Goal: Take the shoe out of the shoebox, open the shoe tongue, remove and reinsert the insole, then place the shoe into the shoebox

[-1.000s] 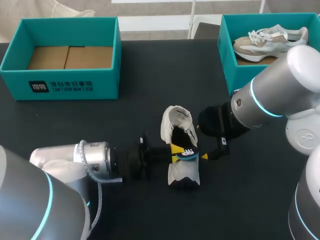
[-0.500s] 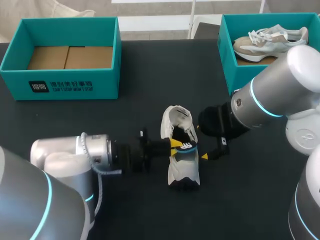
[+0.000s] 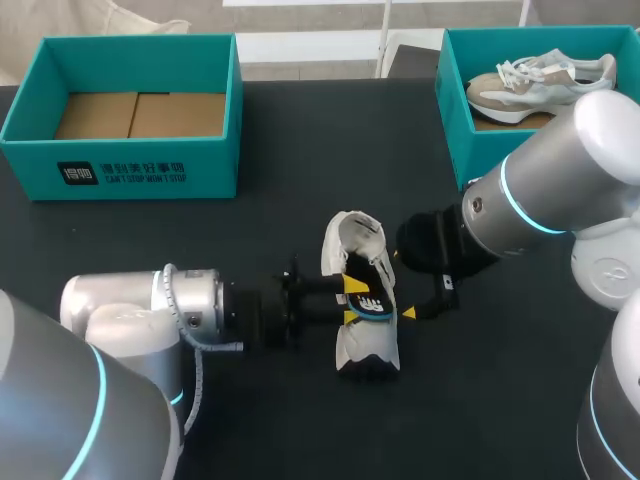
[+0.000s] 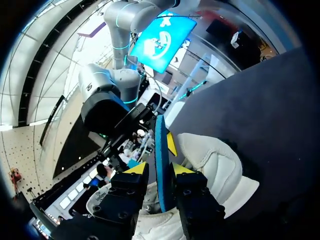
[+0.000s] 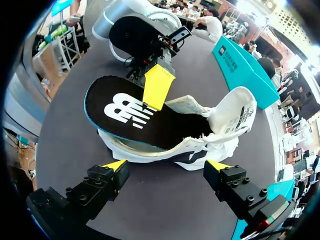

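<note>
A white shoe (image 3: pixel 362 340) stands upright mid-table, its opening toward the back. Its black insole (image 3: pixel 373 303), blue-edged with a white logo, sticks out of the opening and rests on the shoe (image 5: pixel 210 145). My left gripper (image 3: pixel 350 300) comes in from the left. In the left wrist view the insole (image 4: pixel 160 165) stands edge-on between the gripper's (image 4: pixel 159 171) parted fingers, with narrow gaps on both sides. One left finger (image 5: pixel 157 85) is on each side of the insole (image 5: pixel 135 117). My right gripper (image 5: pixel 166 165) stands wide open just right of the shoe, empty.
An empty teal shoebox (image 3: pixel 140 165) with a cardboard floor stands at the back left. A second teal shoebox (image 3: pixel 452 110) at the back right holds another pale shoe (image 3: pixel 540 78). The tabletop (image 3: pixel 300 200) is black.
My left arm moved slightly toward the back, then its fingers parted and let go of the insole, which settled slightly. The right arm stayed still.
</note>
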Motion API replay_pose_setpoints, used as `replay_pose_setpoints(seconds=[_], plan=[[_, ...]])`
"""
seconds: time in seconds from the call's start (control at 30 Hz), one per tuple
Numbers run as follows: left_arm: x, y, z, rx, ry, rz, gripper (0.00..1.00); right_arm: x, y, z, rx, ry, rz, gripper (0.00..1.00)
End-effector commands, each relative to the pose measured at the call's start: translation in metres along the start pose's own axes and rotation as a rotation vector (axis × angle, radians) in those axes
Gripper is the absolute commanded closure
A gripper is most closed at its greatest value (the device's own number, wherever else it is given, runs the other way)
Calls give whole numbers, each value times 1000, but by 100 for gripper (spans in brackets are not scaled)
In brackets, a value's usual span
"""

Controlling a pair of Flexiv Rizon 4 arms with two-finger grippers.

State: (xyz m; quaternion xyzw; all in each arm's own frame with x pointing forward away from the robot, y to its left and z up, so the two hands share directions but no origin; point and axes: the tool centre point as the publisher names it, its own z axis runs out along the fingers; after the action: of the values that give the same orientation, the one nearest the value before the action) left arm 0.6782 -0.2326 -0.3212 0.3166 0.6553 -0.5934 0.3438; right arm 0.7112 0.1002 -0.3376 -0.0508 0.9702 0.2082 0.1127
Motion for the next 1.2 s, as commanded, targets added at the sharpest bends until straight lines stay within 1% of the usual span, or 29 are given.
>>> replay_pose_setpoints(seconds=[0.03, 0.07, 0.13, 0.17, 0.27, 0.47, 0.63, 0.7, 0.8, 0.93, 0.97, 1.0, 1.03, 1.07, 1.13, 1.2], plan=[[0, -9, -4, -35, -1, -6, 78, 1, 0, 1, 1, -3, 0, 0], [0, -9, -4, -49, 0, -9, 80, 1, 0, 1, 1, -3, 0, 0], [2, -8, -3, -66, 13, -14, 90, 1, 0, 1, 1, -3, 0, 0], [4, -6, -3, -90, 29, -26, 95, 1, 0, 1, 1, -3, 0, 0], [9, -1, -1, -104, 48, -34, 100, 1, 0, 1, 1, -3, 0, 0], [15, 12, 5, -125, 91, -15, 100, 1, 0, 1, 1, -3, 0, 0], [12, 27, 3, -160, 113, 37, 100, 1, 0, 1, 1, -3, 0, 0], [9, 32, 2, -161, 106, 37, 100, 1, 0, 1, 1, -3, 0, 0], [6, 34, 0, -158, 90, 45, 100, 1, 0, 1, 1, -3, 0, 0], [6, 34, 1, -141, 93, 34, 100, 1, 0, 1, 1, -3, 0, 0], [7, 30, 1, -130, 90, 31, 88, 1, 0, 1, 1, -3, 0, 0], [6, 27, 1, -124, 87, 31, 73, 1, 0, 1, 1, -3, 0, 0], [6, 24, 1, -116, 88, 32, 65, 1, 0, 1, 1, -3, 0, 0], [5, 22, 1, -109, 83, 32, 62, 1, 0, 1, 1, -3, 0, 0], [4, 17, -1, -102, 80, 35, 60, 1, 0, 1, 1, -3, 0, 0], [3, 13, -2, -96, 76, 35, 61, 1, 0, 1, 1, -3, 0, 0]])
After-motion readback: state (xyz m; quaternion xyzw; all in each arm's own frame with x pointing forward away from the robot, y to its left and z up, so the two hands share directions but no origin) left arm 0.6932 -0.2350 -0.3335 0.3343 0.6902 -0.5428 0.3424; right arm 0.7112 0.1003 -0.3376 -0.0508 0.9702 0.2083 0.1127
